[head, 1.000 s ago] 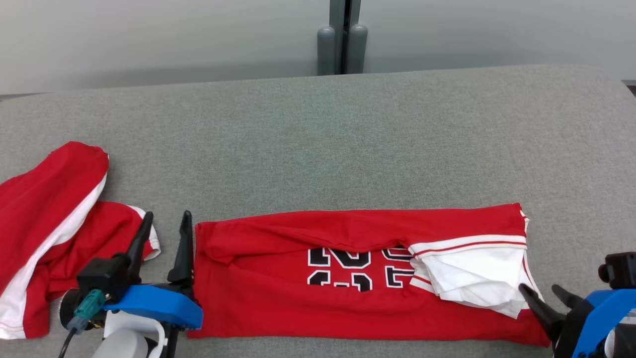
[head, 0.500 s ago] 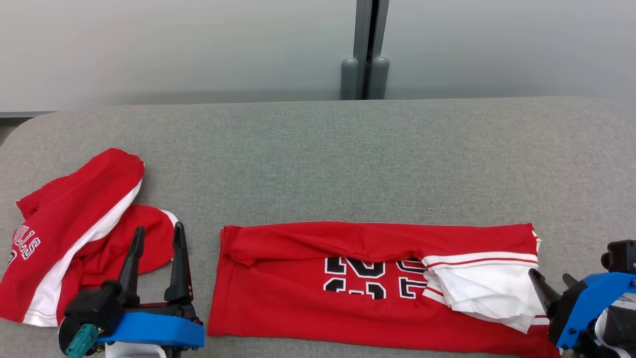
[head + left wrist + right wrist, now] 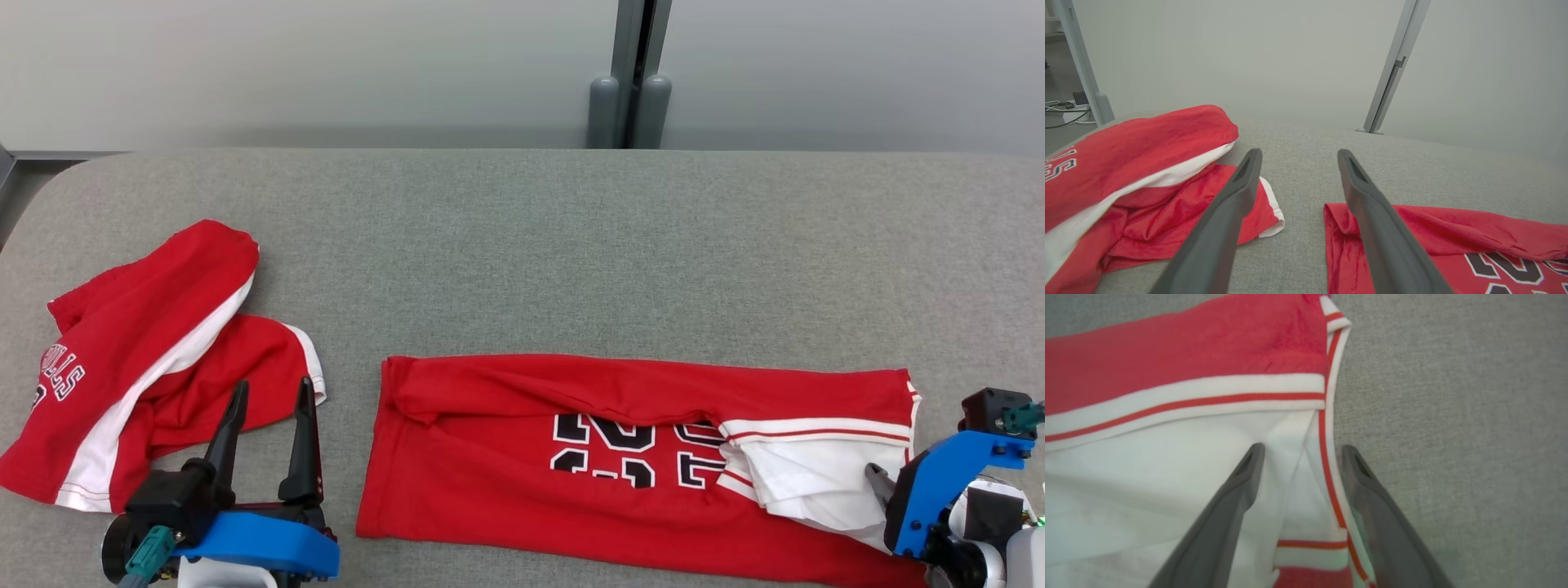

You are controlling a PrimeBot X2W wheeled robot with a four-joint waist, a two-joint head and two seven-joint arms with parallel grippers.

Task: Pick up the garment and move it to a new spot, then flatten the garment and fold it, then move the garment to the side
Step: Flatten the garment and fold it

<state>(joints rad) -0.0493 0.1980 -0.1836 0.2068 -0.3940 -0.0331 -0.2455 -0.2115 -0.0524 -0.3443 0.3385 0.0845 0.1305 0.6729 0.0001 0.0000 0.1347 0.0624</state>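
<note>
R fingers (image 3: pixel 1229 514) apart astride garment (image 3: pixel 506 498) hem; head cam: mostly behind blue mount (image 3: pixel 939 482).

Grey fabric surface (image 3: pixel 522 245), pale wall (image 3: pixel 326 65), post (image 3: pixel 633 49)

The number (image 3: pixel 604 433) on the jersey (image 3: pixel 490 498) is half hidden.

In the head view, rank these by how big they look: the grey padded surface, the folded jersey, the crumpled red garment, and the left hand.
1. grey padded surface
2. folded jersey
3. crumpled red garment
4. left hand, smallest, though nearness to the camera enlarges it
</note>
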